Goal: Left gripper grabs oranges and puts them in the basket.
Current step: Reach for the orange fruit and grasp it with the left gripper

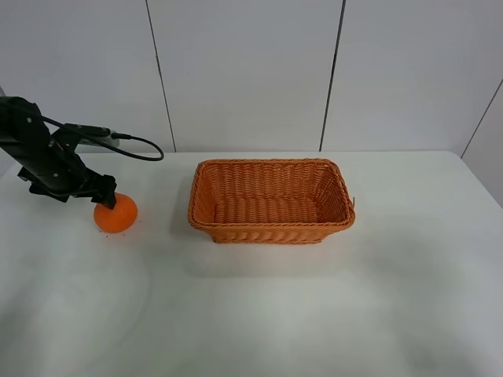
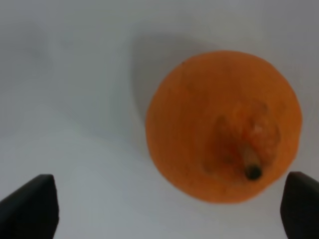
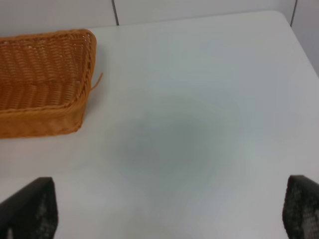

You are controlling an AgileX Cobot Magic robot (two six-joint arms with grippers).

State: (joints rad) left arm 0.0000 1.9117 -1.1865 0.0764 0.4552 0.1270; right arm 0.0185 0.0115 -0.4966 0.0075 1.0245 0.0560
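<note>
The orange (image 1: pixel 115 214) lies on the white table left of the wicker basket (image 1: pixel 270 228). My left gripper (image 1: pixel 107 198) hangs just above the orange's top left. In the left wrist view the orange (image 2: pixel 219 124) fills the middle right, knobby bump and dark stem up, and my left gripper (image 2: pixel 169 211) is open, its two black fingertips (image 2: pixel 30 206) wide apart and not touching the fruit. The basket is empty. My right gripper (image 3: pixel 169 211) is open over bare table, with the basket's corner (image 3: pixel 79 107) at the side of its view.
A black cable (image 1: pixel 137 149) loops from the left arm over the table toward the wall. The white table (image 1: pixel 314 314) stretches in front of and right of the basket, with its far edge against the panelled wall.
</note>
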